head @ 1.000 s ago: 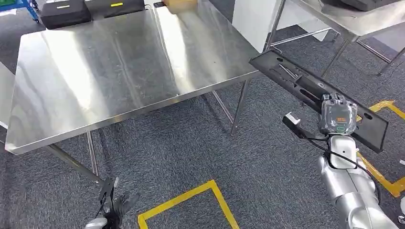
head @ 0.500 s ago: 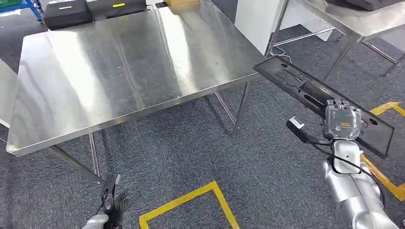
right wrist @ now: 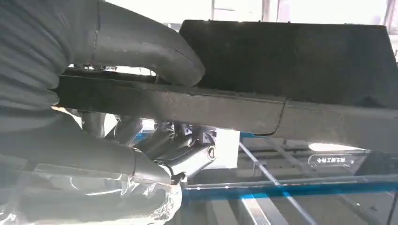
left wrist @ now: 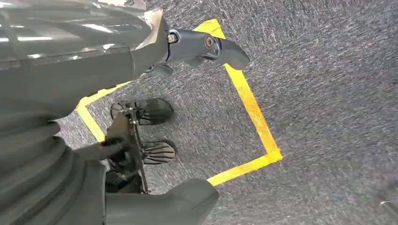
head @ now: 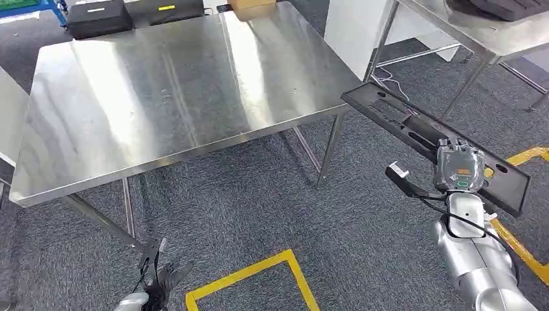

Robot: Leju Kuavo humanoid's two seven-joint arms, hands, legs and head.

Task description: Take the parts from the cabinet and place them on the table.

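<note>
I have the right hand (head: 461,170) grasping a long black slotted part tray (head: 414,126), held out in the air to the right of the steel worktop (head: 175,97). The tray's far end sits just beside the worktop's near right corner, above the grey carpet (head: 259,194), and the whole piece runs diagonally toward me. From the right wrist camera I see the thumb (right wrist: 141,44) pressed against the tray's underside and the plastic-covered fingers (right wrist: 159,140) lying over its upper side, so the grip is firm on the near portion of the tray (right wrist: 281,70).

My left hand (head: 155,282) hangs low near the floor, close to the yellow floor tape (head: 259,265). In the left wrist view that hand (left wrist: 141,131) carries nothing and its fingers are spread apart over the carpet.

Black cases (head: 97,16) and a cardboard box (head: 249,5) sit beyond the worktop's far edge.
</note>
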